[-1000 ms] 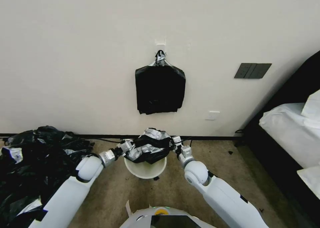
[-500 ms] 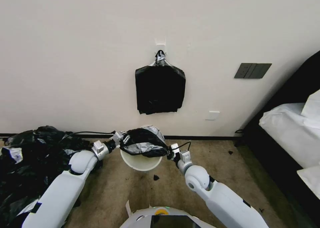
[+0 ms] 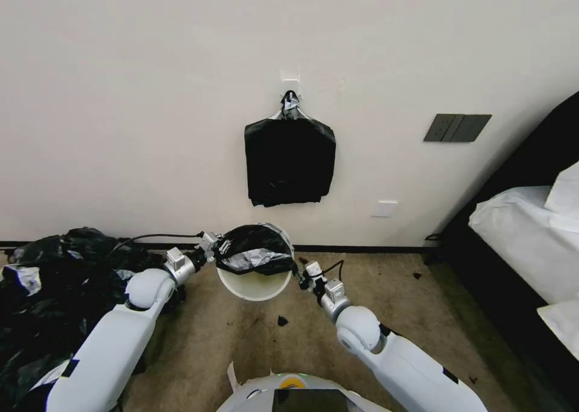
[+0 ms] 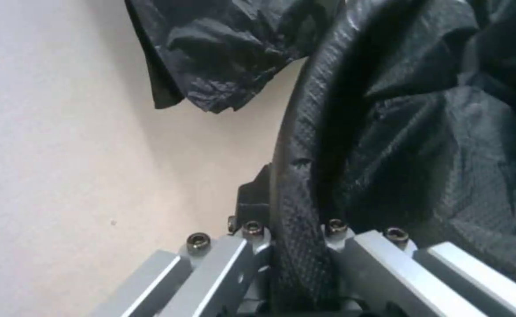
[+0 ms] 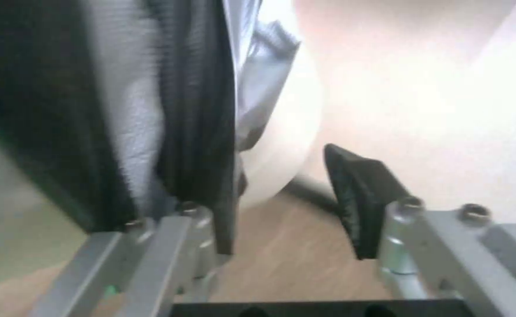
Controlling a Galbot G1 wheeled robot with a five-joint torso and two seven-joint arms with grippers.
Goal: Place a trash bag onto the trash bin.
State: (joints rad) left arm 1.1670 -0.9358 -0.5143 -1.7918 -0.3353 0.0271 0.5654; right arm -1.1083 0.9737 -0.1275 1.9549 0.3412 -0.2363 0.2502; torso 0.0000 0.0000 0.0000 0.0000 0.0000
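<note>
The cream-white trash bin (image 3: 253, 285) stands on the carpet by the wall, tipped so that its mouth faces me. The glossy black trash bag (image 3: 256, 252) is stretched over its upper rim and sags into the opening. My left gripper (image 3: 218, 247) is at the bin's left rim, shut on the bag's film (image 4: 296, 198), which runs between its pads. My right gripper (image 3: 300, 276) hangs just off the bin's right side. Its jaws are open (image 5: 281, 176), with bag film (image 5: 193, 110) lying against one finger and the bin's wall (image 5: 281, 127) behind the gap.
A flat black bundle (image 3: 289, 158) hangs from a wall hook above the bin. A big heap of black bags (image 3: 54, 291) fills the floor on the left. A bed with white bedding (image 3: 525, 243) stands at the right. Bare carpet (image 3: 265, 351) lies in front of the bin.
The bunched bag has been spread over the bin's rim. Both arms moved left and the bin shifted with them. The right gripper has drawn back from the bag's right edge.
</note>
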